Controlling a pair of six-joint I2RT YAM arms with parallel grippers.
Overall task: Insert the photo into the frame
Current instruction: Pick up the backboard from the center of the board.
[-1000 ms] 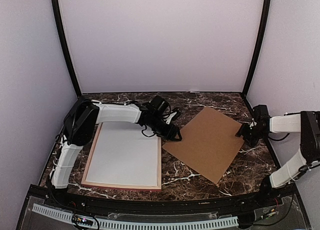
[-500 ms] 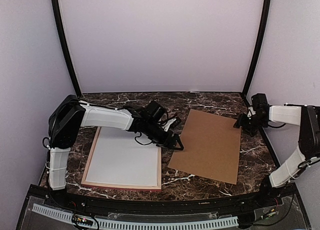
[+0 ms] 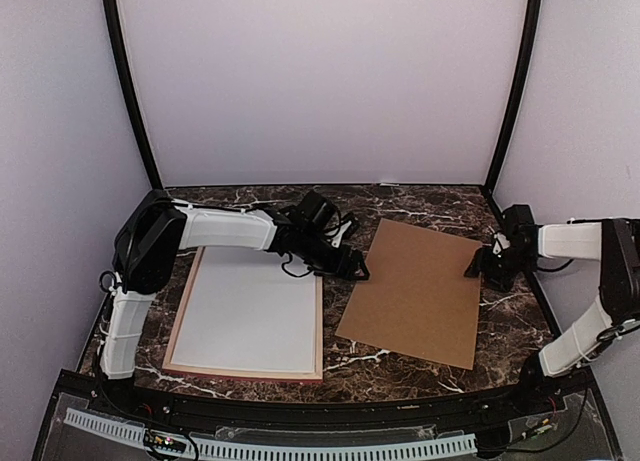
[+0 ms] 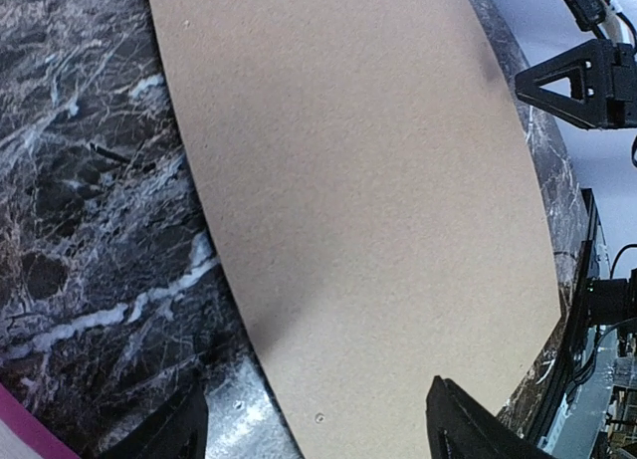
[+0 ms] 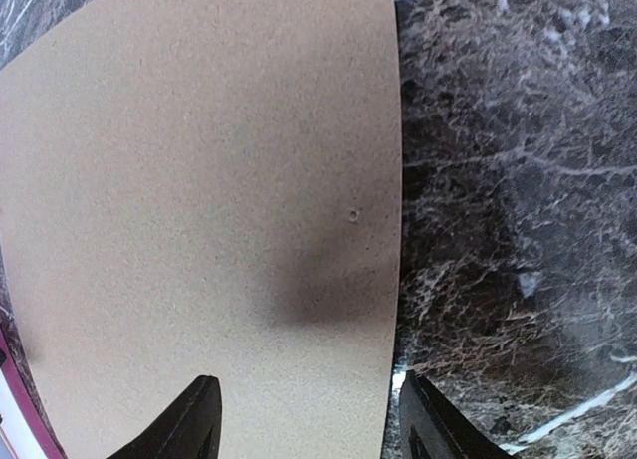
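Observation:
The frame [image 3: 321, 326] lies flat at the left, a thin pink-red rim around a plain white sheet [image 3: 250, 316]. The photo's landscape print shows in no view. A brown backing board [image 3: 415, 291] lies flat to the frame's right. My left gripper [image 3: 356, 268] hovers at the board's left edge, open, one finger over the marble and one over the board [image 4: 378, 180]; the left gripper [image 4: 318, 434] holds nothing. My right gripper [image 3: 478, 268] is at the board's right edge, also open and empty. In its own view the right gripper [image 5: 314, 424] straddles that edge of the board [image 5: 199, 180].
Dark marble tabletop [image 3: 500, 326] with white veins. White walls and black corner posts [image 3: 512, 91] enclose the back and sides. A black rail [image 3: 300, 401] runs along the near edge. A sliver of the frame's pink rim [image 4: 18, 434] shows in the left wrist view.
The brown board turned from a diamond pose to nearly square with the table, then stayed put. My left gripper drew back slightly and opened wider. The right gripper shifted a little nearer.

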